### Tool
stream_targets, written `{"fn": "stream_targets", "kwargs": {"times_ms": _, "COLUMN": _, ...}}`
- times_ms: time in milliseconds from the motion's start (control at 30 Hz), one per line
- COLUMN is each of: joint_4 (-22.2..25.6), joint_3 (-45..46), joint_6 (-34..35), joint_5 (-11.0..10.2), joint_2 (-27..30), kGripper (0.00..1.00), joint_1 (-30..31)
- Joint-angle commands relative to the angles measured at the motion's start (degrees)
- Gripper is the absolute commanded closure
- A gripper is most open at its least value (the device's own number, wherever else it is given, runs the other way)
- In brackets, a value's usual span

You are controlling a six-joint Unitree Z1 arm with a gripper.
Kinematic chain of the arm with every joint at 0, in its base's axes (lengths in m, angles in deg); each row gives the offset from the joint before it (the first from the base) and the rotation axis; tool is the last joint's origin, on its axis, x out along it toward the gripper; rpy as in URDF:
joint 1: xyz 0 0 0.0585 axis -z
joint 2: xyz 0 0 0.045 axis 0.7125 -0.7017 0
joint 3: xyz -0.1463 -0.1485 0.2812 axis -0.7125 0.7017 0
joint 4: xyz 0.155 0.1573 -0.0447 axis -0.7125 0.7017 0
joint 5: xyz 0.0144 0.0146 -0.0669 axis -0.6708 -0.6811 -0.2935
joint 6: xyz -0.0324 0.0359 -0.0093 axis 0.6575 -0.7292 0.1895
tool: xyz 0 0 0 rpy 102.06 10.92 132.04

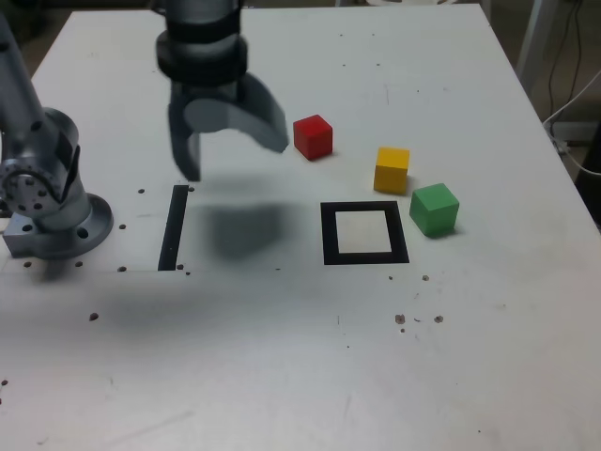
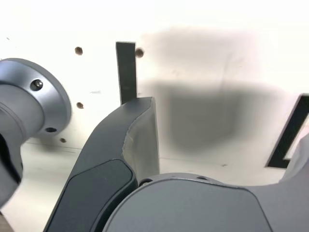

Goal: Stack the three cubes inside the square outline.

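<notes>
In the exterior view, from left to right: the arm base (image 1: 56,221) sits at the table's (image 1: 282,376) left edge, just left of a straight black strip (image 1: 174,228). The gripper (image 1: 233,150) hangs above the table between strip and cubes, jaws spread wide and empty. The red cube (image 1: 313,136) lies just right of it. The square outline (image 1: 363,233) is vacant. The yellow cube (image 1: 392,170) and green cube (image 1: 435,209) rest beside its upper right corner. Step in hand: approach for the first pick; no cube is stacked. The next move calls for centring the jaws over one cube, likely the red, then descending.
</notes>
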Motion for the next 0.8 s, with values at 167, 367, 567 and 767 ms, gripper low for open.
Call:
{"fn": "stream_targets", "kwargs": {"times_ms": 167, "joint_4": 0.89, "joint_3": -5.36, "joint_6": 1.36, "joint_5": -0.99, "joint_2": -6.18, "kGripper": 0.0, "joint_1": -5.55}}
{"fn": "stream_targets", "kwargs": {"times_ms": 367, "joint_4": 0.86, "joint_3": -10.71, "joint_6": 1.31, "joint_5": -1.73, "joint_2": -11.6, "kGripper": 0.0, "joint_1": -9.4}}
{"fn": "stream_targets", "kwargs": {"times_ms": 567, "joint_4": 1.06, "joint_3": -15.34, "joint_6": 0.03, "joint_5": -1.71, "joint_2": -16.84, "kGripper": 0.0, "joint_1": -12.18}}
{"fn": "stream_targets", "kwargs": {"times_ms": 767, "joint_4": 1.11, "joint_3": -17.88, "joint_6": -1.32, "joint_5": -1.06, "joint_2": -20.81, "kGripper": 0.0, "joint_1": -14.23}}
